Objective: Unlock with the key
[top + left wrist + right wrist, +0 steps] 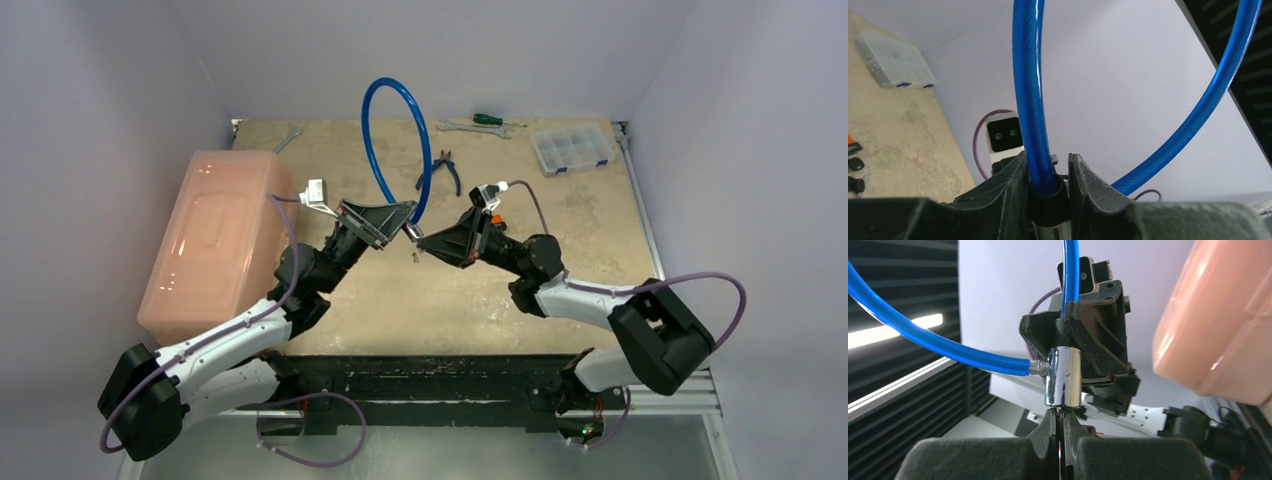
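Observation:
A blue cable lock loops up above the table's middle. My left gripper is shut on the cable's black collar, just above the chrome lock cylinder; the cable rises between its fingers. My right gripper faces it from the right. In the right wrist view its fingers are shut on the thin, dark key, and their tips touch the cylinder's underside. The key's tip is hidden at the cylinder.
A pink plastic box stands at the left. Pliers, a screwdriver, a wrench and a clear compartment box lie at the back. Another wrench lies by the pink box.

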{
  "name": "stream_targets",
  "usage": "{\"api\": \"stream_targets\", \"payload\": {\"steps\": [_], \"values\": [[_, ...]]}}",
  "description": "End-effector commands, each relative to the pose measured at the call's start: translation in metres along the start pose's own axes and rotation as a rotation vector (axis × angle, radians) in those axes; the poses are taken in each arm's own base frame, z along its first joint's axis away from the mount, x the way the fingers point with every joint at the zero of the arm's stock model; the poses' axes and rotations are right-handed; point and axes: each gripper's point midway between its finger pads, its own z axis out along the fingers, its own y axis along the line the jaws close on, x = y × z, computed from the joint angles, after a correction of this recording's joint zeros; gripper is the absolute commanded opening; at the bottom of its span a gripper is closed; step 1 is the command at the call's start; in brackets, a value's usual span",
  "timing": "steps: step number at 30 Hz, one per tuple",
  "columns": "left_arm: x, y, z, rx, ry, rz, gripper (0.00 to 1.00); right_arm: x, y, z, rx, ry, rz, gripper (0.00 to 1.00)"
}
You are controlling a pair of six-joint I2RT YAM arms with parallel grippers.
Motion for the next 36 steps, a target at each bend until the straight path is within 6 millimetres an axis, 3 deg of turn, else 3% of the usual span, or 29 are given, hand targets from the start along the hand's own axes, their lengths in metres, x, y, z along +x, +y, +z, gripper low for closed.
{"api": "stream_targets", "payload": {"steps": [1,11,17,19,20,22,31,34,36], "values": [[0.021,-0.07,-0.011,0.298,0.134,0.001,0.0,-0.017,0.054,0.005,-0.232,-0.059,0.036,0.0],[0.027,-0.066,-0.007,0.298,0.162,-0.018,0.0,-0.019,0.04,-0.005,-0.281,-0.047,0.186,0.0],[0.028,-0.061,-0.007,0.275,0.16,0.0,0.0,-0.017,0.031,-0.007,-0.26,-0.043,0.182,0.0],[0.027,-0.057,-0.008,0.257,0.152,0.011,0.0,-0.016,0.031,-0.007,-0.259,-0.043,0.172,0.14],[0.026,-0.054,-0.009,0.245,0.149,0.015,0.0,-0.015,0.032,-0.008,-0.259,-0.04,0.167,0.29],[0.024,-0.052,-0.01,0.232,0.137,0.024,0.0,-0.013,0.031,-0.009,-0.255,-0.038,0.16,0.42],[0.014,-0.054,-0.007,0.189,0.105,0.076,0.0,-0.003,0.011,-0.028,-0.179,-0.033,0.059,0.73],[0.013,-0.045,-0.002,0.12,0.104,0.095,0.0,0.003,0.001,-0.037,-0.14,-0.019,0.005,0.97],[0.012,-0.042,-0.002,0.095,0.1,0.103,0.0,0.004,-0.007,-0.042,-0.111,-0.014,-0.025,0.99]]}}
